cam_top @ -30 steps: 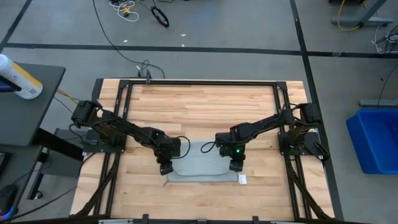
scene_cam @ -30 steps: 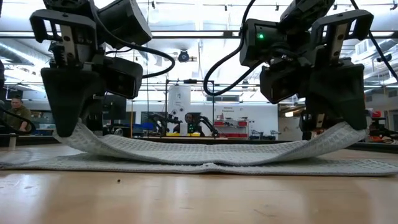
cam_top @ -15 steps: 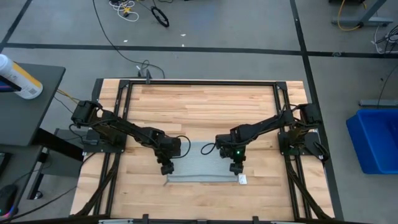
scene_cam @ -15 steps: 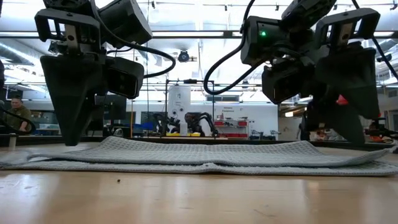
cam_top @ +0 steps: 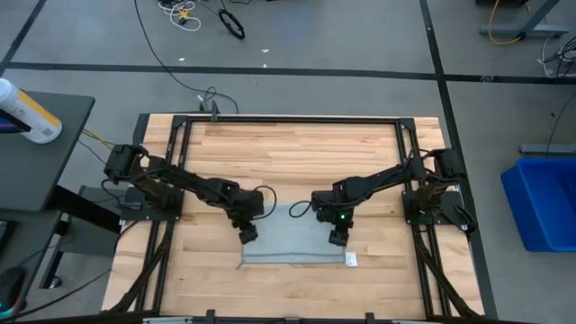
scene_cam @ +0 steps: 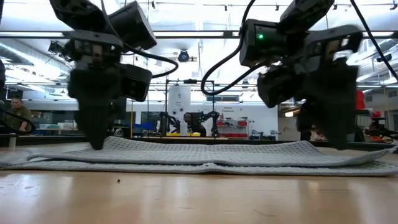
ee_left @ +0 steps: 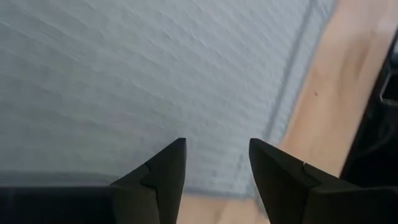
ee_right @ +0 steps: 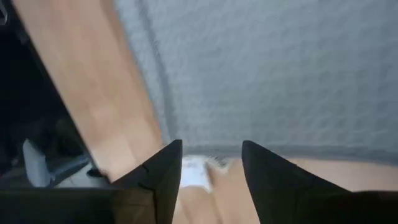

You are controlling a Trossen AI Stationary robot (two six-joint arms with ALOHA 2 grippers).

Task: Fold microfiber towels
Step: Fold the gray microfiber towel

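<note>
The light grey-blue microfiber towel (cam_top: 292, 237) lies flat on the wooden table near its front edge, folded in two, the upper layer (scene_cam: 205, 151) resting on the lower one. Its white tag (cam_top: 350, 259) sticks out at the near right corner (ee_right: 196, 172). My left gripper (cam_top: 247, 233) stands open close over the towel's left end (ee_left: 217, 163). My right gripper (cam_top: 337, 238) stands open close over the right end (ee_right: 211, 163). Nothing is between either pair of fingers.
Black frame rails (cam_top: 171, 171) run along the table's left, right and far sides. A black side table with a bottle (cam_top: 27, 112) stands at the left, a blue bin (cam_top: 544, 202) on the floor at the right. Bare wood (cam_top: 288, 157) lies beyond the towel.
Both grippers have opened and let go of the towel's upper layer. Its raised ends have dropped, and it now lies flat on the lower layer. My left gripper has then moved a little toward the table's right and far side over the towel.
</note>
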